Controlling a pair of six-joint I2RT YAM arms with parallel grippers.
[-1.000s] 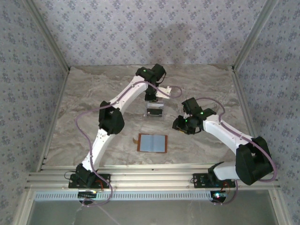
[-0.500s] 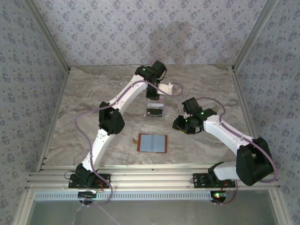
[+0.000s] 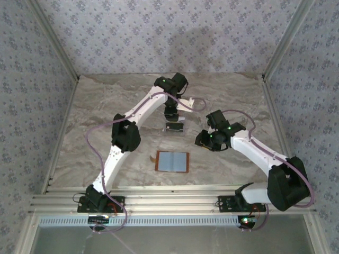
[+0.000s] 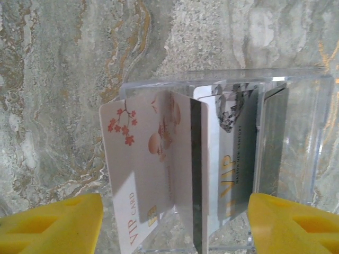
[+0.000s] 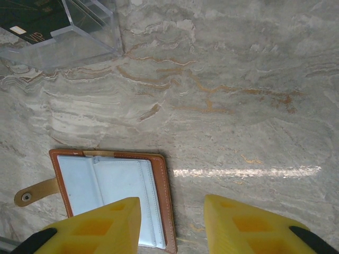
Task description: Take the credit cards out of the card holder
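Credit cards point(image 4: 153, 169) stand in clear box point(image 4: 319, 132) between spread left fingers point(image 4: 53, 222); right fingers point(image 5: 95, 227) also apart.

White left arm point(image 3: 143, 107) and right arm point(image 3: 257, 151), black joints point(image 3: 125, 136), lilac cables point(image 3: 87, 140), yellow pincer fingers point(image 5: 100, 222)

The card holder point(image 3: 172, 161) lies open on the tabletop point(image 3: 95, 116), near the middle of its near edge. Behind it stands a plastic box point(image 4: 318, 121), the credit cards point(image 4: 159, 174) inside it.

Open marble table point(image 3: 90, 121) all around the flat card holder point(image 3: 172, 161); clear box point(image 4: 318, 121) walls hemming the standing credit cards point(image 4: 153, 169).
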